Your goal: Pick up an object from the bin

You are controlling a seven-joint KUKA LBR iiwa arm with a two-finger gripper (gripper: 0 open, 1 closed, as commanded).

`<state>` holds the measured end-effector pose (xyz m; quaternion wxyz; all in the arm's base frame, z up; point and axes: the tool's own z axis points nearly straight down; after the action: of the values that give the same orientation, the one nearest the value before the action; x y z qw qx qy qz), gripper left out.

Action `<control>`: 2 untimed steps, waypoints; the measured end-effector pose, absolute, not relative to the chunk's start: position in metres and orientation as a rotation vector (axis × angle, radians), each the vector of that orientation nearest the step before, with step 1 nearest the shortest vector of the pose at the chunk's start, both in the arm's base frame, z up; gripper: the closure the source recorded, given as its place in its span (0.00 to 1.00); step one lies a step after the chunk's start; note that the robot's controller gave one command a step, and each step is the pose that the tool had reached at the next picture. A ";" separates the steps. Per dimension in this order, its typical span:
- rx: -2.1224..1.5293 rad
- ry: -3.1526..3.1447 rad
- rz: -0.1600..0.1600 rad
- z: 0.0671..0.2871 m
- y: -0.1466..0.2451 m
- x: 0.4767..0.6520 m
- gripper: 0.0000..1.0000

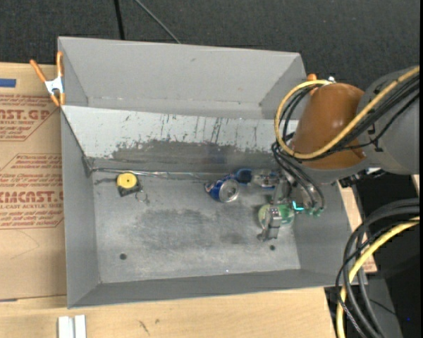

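The gripper [271, 224] is low at the right of the bin [162, 259], beside a small green thing [285, 214], with a blue-and-silver piece [224, 190] just left. I cannot tell its opening or hold. Judging so, grasp and lift remain.

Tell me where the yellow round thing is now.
Camera view: the yellow round thing lies at the left of the bin, by its back wall, well left of the blue-and-silver thing.
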<state>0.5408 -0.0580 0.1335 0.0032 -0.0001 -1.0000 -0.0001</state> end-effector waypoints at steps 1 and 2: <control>0.591 -3.084 0.002 0.068 -0.137 0.552 0.00; 0.595 -3.086 -0.001 0.069 -0.134 0.554 1.00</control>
<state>0.5537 -0.1339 0.0694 -0.0008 0.1893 -0.9819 -0.0004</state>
